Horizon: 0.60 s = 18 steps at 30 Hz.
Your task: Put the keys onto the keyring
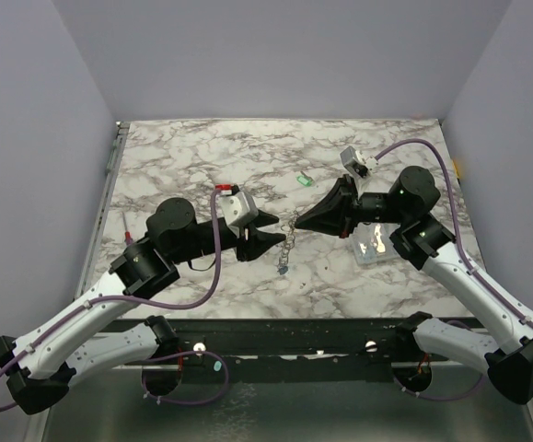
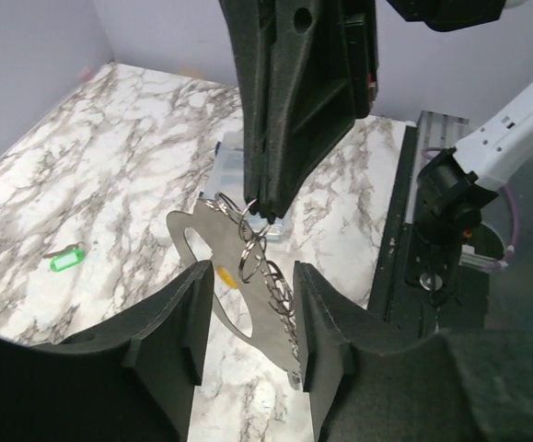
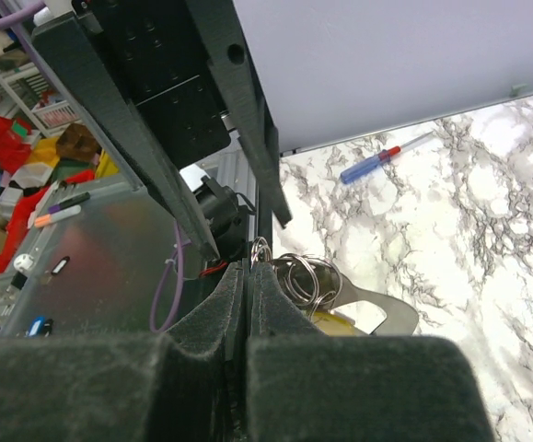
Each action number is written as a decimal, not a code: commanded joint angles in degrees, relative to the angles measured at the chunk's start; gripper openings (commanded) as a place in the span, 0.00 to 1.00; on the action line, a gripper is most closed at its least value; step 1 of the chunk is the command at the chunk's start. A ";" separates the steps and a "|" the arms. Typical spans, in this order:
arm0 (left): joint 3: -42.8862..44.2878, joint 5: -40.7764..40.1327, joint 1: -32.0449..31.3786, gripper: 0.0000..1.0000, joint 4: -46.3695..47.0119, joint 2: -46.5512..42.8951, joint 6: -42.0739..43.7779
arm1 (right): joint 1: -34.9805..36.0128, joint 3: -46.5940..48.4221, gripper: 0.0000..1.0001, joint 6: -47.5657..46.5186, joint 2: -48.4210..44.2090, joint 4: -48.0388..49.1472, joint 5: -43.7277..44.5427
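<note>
The keyring, a flat silvery-grey loop with small split rings and a fine chain, hangs between the two grippers. My right gripper is shut on one small split ring at the keyring's top. It shows from above in the left wrist view. My left gripper is open, with its fingers either side of the keyring. A yellow key sits against the loop. A green key lies on the table, also in the left wrist view. The loop's tip is at the chain's lower end.
A small clear plastic box lies under the right arm, just right of the grippers. A red-and-blue screwdriver lies near the table's left edge. Purple walls enclose the marble table on three sides.
</note>
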 commanded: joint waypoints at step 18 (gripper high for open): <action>4.25 -0.40 0.06 0.31 0.35 5.54 2.23 | -0.10 -0.50 0.01 0.02 0.16 1.94 -2.29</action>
